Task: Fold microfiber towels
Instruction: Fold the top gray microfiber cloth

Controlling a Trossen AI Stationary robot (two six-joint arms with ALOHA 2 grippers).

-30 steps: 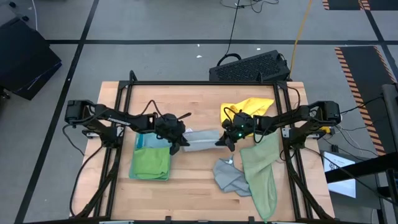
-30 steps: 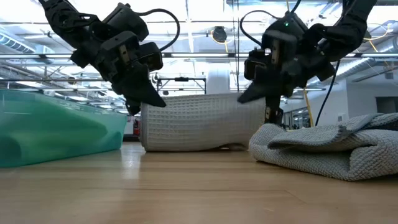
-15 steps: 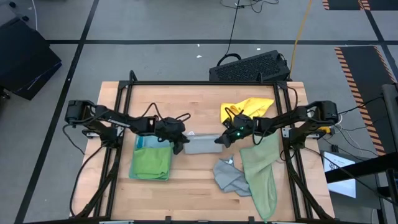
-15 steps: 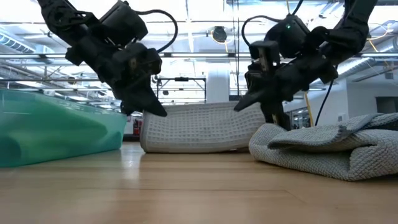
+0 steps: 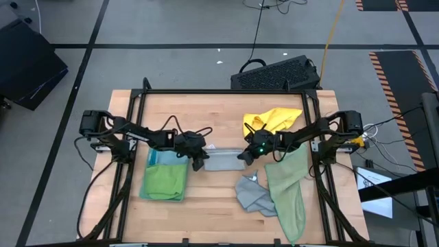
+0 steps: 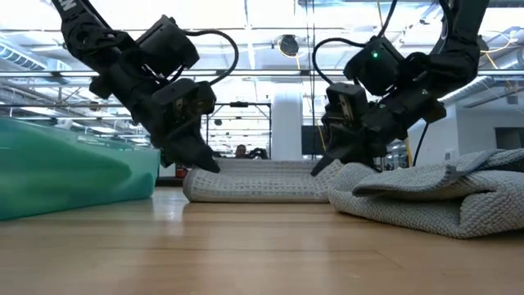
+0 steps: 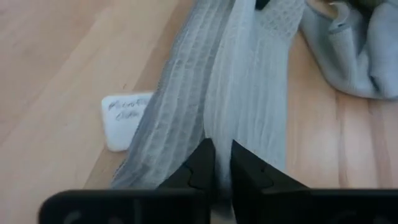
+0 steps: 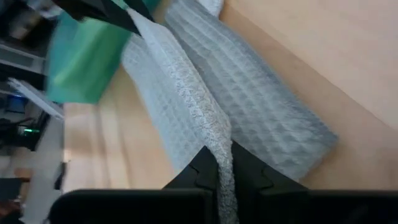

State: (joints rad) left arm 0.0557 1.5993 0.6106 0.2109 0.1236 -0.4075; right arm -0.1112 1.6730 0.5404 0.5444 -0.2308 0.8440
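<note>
Grey towel (image 5: 254,197): crumpled at the table's near edge, right of centre; in the low view it is the folded heap at the right (image 6: 426,197).
Sage towel (image 5: 288,189): long strip along the right side, running from the near edge up under the right arm.
Green towel (image 5: 165,182): folded flat on the left, lying on a teal towel (image 5: 162,157) whose far edge shows beyond it.
Pale towel (image 5: 223,159): mid-table, folded into a low flat band, stretched between the two grippers; it lies on the wood (image 6: 254,182).
Left gripper (image 5: 197,162): at the band's left end, down at the table. Fingers (image 7: 202,163) nearly together with a fold of the pale towel (image 7: 236,93) pinched between them.
Right gripper (image 5: 244,156): at the band's right end, low. Fingers (image 8: 244,167) closed on the edge of the pale towel (image 8: 186,93).
Label (image 7: 123,118): white card on the wood, partly under the band.
Yellow towel (image 5: 272,119): bunched at the far right of the table (image 5: 206,206).
Bulky case: dark, on the floor just past the far edge.
</note>
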